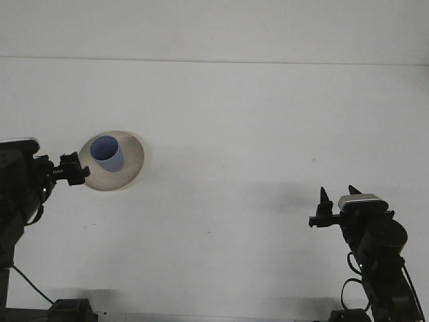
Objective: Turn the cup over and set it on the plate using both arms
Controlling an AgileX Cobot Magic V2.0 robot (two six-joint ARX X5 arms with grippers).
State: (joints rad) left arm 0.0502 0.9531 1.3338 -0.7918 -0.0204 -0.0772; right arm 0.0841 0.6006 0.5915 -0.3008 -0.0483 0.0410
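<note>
Jaws: right gripper (337, 193) spread and empty, left gripper (72, 169) unreadable; blue cup (107, 152) upright on plate (131, 157), placement looks finished, arms only need parking.

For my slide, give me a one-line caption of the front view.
Blue cup upright on beige plate; left end effector beside plate, right end effector open, far right.

Blue cup (107, 152), beige plate (131, 163)
</note>
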